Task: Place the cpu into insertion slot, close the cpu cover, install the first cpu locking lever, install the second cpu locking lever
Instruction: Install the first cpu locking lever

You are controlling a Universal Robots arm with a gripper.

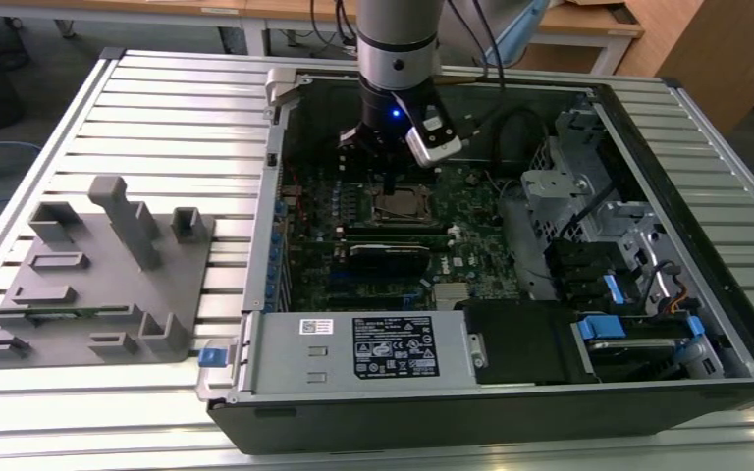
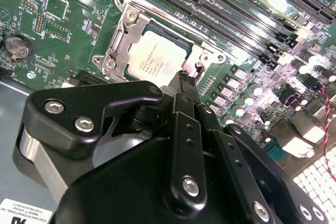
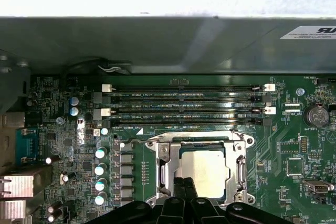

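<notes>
Finds cpu (image 3: pixel 205 171) seated in insertion slot (image 3: pixel 157 148), just beneath hand (image 3: pixel 184 184); cpu cover (image 3: pixel 240 167) lowered over it. Judges placing and covering done, locking levers unconfirmed. Notes hand pressed together, gripping nothing. Records open computer case (image 1: pixel 350 353) on slatted metal worktop (image 1: pixel 115 108), grey fixture tray (image 1: pixel 102 275) well apart from hand, wooden desks beyond.
</notes>
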